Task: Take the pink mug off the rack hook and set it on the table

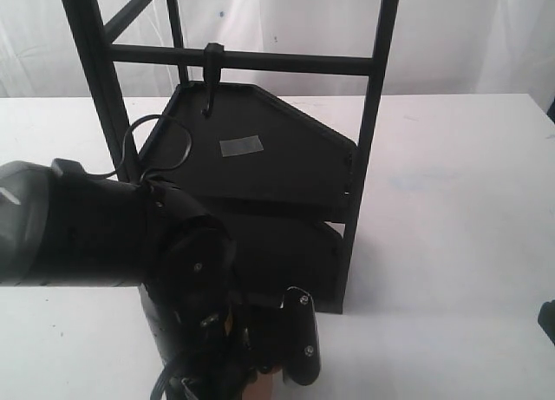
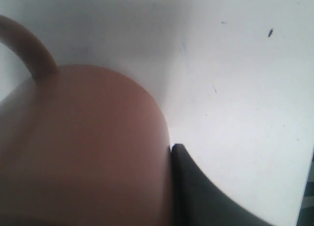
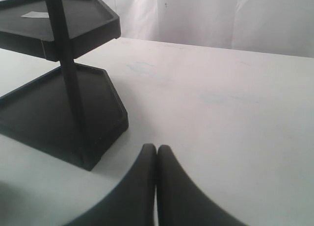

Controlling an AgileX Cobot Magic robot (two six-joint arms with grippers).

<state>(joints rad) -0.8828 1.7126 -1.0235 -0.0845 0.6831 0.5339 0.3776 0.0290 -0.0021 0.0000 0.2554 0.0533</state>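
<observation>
The pink mug [image 2: 88, 147] is off the rack hook [image 1: 211, 81], which hangs bare from its bar. The left tool [image 1: 269, 358] is clamped on the mug low at the near edge of the white worktop [image 1: 451, 209], one black finger [image 2: 191, 187] pressed to its wall. Whether the mug's base touches the worktop cannot be told. On the rack's [image 1: 364, 157] upper shelf is a grey tape patch [image 1: 240, 146] with no readable writing. The right tool [image 3: 156, 160] has its fingers together, holding nothing.

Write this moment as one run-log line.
rack hook: empty | pink mug: off hook, held in left jaws | right jaws: shut, empty, over table | mug on table: cannot tell
</observation>
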